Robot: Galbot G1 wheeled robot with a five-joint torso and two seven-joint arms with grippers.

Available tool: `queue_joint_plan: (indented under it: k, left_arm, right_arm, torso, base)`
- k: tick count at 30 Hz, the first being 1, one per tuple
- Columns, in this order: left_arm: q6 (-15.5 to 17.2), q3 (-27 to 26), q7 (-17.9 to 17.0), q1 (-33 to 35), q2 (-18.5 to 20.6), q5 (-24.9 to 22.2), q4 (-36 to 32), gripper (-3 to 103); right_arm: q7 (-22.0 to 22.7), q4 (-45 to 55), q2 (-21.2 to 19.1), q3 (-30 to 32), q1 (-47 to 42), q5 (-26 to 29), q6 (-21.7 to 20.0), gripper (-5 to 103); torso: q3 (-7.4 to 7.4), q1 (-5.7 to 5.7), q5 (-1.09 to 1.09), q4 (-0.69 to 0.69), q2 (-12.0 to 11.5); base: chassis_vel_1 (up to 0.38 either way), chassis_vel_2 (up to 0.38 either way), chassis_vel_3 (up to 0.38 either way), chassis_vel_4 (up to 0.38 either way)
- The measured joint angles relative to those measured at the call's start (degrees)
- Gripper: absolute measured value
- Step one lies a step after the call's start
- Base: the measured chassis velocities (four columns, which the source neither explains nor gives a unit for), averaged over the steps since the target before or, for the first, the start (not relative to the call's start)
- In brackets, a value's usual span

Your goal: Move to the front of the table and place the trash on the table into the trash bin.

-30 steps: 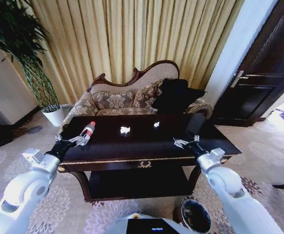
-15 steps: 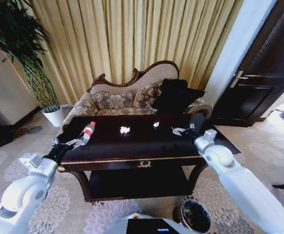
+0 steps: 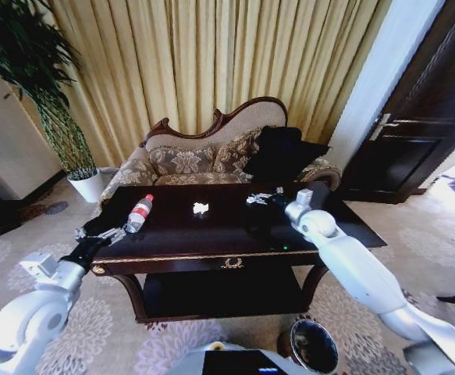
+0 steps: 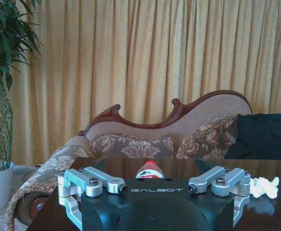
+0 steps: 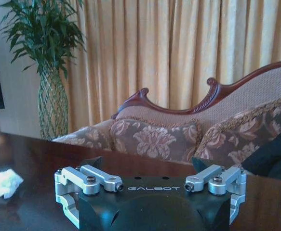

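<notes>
We're looking down on a large dark glossy wooden table [image 3: 211,226] with gold edge trim, a gold emblem on its front and a lower shelf between curved legs. It stands on a pale patterned carpet [image 3: 110,328]. Behind it sits one carved-wood sofa [image 3: 211,156] in floral fabric, with a black cushion [image 3: 278,152] on its right end, and full-length pleated gold curtains [image 3: 211,55] hang behind that. One tall green plant in a white pot [image 3: 83,183] stands at the left, and a dark panelled door [image 3: 422,109] is at the right.

Counting the trash on the tabletop: one small clear plastic bottle [image 3: 140,212] with a red cap and red label, lying on its side near the left end, and two crumpled white paper scraps. The first scrap [image 3: 200,208] sits around the middle of the far half; the second scrap [image 3: 252,199] lies further right, touching or just beside the right gripper's tips, which one I can't tell.

Down on the floor, at the table's right front corner, there's one small round dark brown trash bin [image 3: 314,345] with a black liner, far lower than the tabletop.

The left gripper [image 3: 102,234] hovers at the table's left front edge, fingers spread apart, near the bottle but not touching it. In the left wrist view the red cap [image 4: 149,169] peeks between the metal fingers [image 4: 89,180]. The right gripper [image 3: 260,198] reaches across the tabletop, its fingers spread apart.
</notes>
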Motion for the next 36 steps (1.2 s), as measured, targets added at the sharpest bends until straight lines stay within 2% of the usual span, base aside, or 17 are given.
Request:
queue_joint_plan:
  k: [9, 21, 23, 24, 27, 28, 30, 36]
  left_arm:
    - [-0.08, 0.90, 0.04, -0.48, -0.85, 0.42, -0.06, 100]
    - [-0.63, 1.09, 0.19, -1.00, -0.94, 0.70, 0.64, 100]
    - [-0.86, 0.98, 0.25, -1.17, -0.62, 0.73, 1.13, 100]
    - [-0.86, 0.98, 0.25, -1.17, -0.62, 0.73, 1.13, 100]
    - [-0.92, 1.06, 0.29, -1.35, -0.39, 0.71, 1.20, 100]
    - [-0.92, 1.06, 0.29, -1.35, -0.39, 0.71, 1.20, 100]
    - [-1.01, 1.43, 0.27, -1.69, -0.20, 0.72, 1.55, 100]
    - [-1.11, 1.94, 0.27, -2.45, 0.26, 0.64, 2.09, 100]
  right_arm:
    - [0.10, -3.92, 1.87, -2.57, 1.30, -2.21, 0.28, 100]
    - [-0.05, -6.30, 2.29, -3.68, 2.05, -3.58, 1.31, 103]
    - [0.16, -6.42, 2.27, -3.80, 1.78, -3.88, 1.76, 95]
    - [0.16, -6.42, 2.27, -3.80, 1.78, -3.88, 1.76, 95]
    - [0.47, -6.47, 2.25, -3.66, 1.41, -4.12, 1.97, 79]
    - [0.47, -6.47, 2.25, -3.66, 1.41, -4.12, 1.97, 79]
    - [0.60, -6.58, 2.15, -3.25, 0.92, -4.35, 2.17, 70]
    - [0.67, -6.27, 1.65, -2.35, 0.03, -4.55, 2.20, 65]
  torso:
    - [0.00, 0.00, 0.00, 0.00, 0.00]
    - [0.00, 0.00, 0.00, 0.00, 0.00]
    - [0.00, 0.00, 0.01, 0.00, 0.00]
    - [0.00, 0.00, 0.01, 0.00, 0.00]
    - [0.00, 0.00, 0.01, 0.01, 0.00]
    - [0.00, 0.00, 0.01, 0.01, 0.00]
    - [0.00, 0.00, 0.01, 0.01, 0.00]
    - [0.00, 0.00, 0.01, 0.00, 0.00]
  base:
    - [0.000, 0.000, 0.000, 0.000]
    - [0.000, 0.000, 0.000, 0.000]
    - [0.000, 0.000, 0.000, 0.000]
    - [0.000, 0.000, 0.000, 0.000]
    - [0.000, 0.000, 0.000, 0.000]
    - [0.000, 0.000, 0.000, 0.000]
    - [0.000, 0.000, 0.000, 0.000]
    - [0.000, 0.000, 0.000, 0.000]
